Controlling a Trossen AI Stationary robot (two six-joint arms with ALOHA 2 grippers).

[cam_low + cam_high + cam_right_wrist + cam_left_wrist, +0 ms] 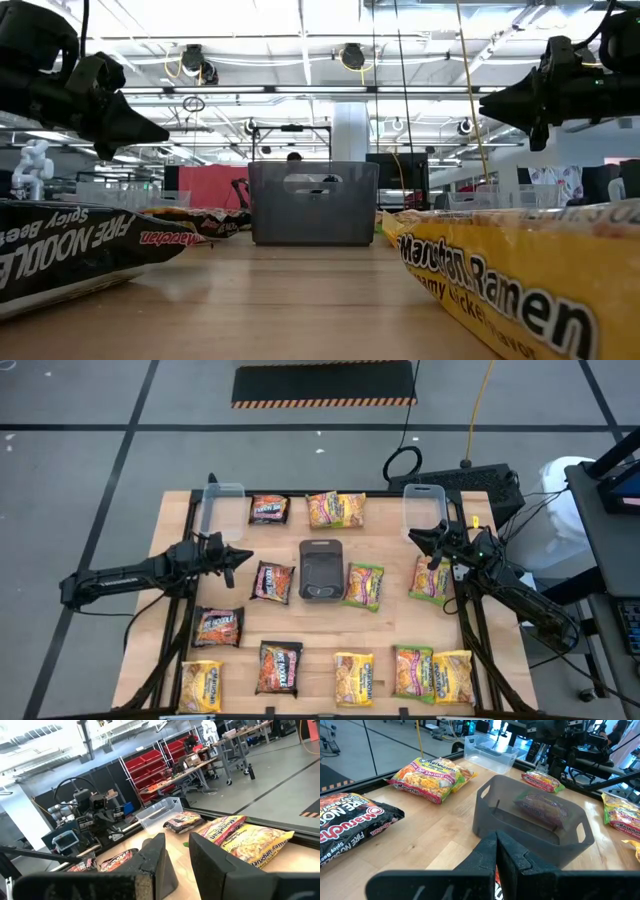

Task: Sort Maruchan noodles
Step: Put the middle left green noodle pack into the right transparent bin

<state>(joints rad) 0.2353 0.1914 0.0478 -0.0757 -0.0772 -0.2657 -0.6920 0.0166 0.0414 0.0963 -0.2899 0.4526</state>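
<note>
Left gripper (243, 556), fingers (485, 851) shut and empty, hovered just short of the tray (322, 570); right gripper (418, 536), fingers (150, 852) apart and empty, waited, likely before sorting the Maruchan noodles (272, 581).

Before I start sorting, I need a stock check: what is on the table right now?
dark packets: four, brown-red; one at the back, three left of centre and at the front
green-edged packets: four, orange-pink; one at the back, two right of the tray, one at the front
yellow packets: four; one at the back, three in the front row
packet in tray: none
tray: one, dark grey, centre
tubs: two, clear, back left and back right
table: one, light wood
left gripper: shut, empty, hovering left of the tray
right gripper: open, empty, hovering right of the tray
</note>
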